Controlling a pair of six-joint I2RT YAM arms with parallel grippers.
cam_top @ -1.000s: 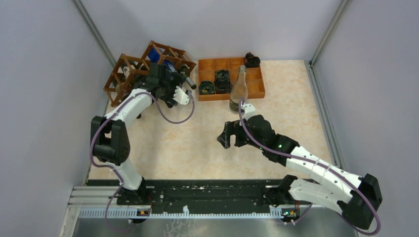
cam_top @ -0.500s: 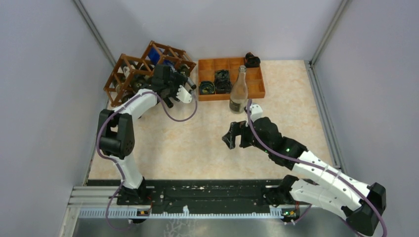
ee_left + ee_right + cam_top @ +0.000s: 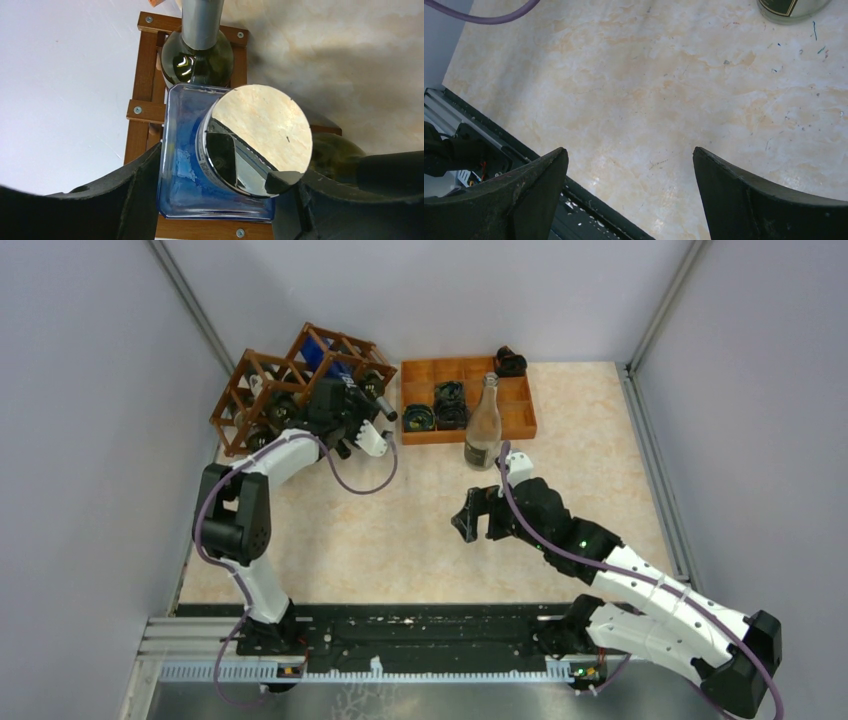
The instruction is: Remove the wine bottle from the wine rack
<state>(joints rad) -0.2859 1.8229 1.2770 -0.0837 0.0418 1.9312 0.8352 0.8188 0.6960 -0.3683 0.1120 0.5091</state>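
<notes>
The reddish-brown lattice wine rack (image 3: 262,383) stands at the far left; it also shows in the left wrist view (image 3: 145,75). A square blue bottle (image 3: 185,165) with a mirror-like round cap (image 3: 260,135) lies in one cell. A dark green wine bottle (image 3: 200,57) lies in the cell beyond, and another green bottle (image 3: 335,152) to the right. My left gripper (image 3: 340,402) is at the rack front; in its wrist view the gripper (image 3: 227,165) is closed on the blue bottle, jaws on either side. My right gripper (image 3: 476,518) is open and empty over the table.
A clear bottle (image 3: 484,425) stands upright on the table; its base shows in the right wrist view (image 3: 791,7). An orange compartment tray (image 3: 520,418) with dark small parts sits behind it. Grey walls close in left, right and back. A black rail (image 3: 589,200) runs along the near edge.
My left gripper has moved only a little, staying at the rack front. My right arm has drawn back a little from the upright bottle, then stayed still.
</notes>
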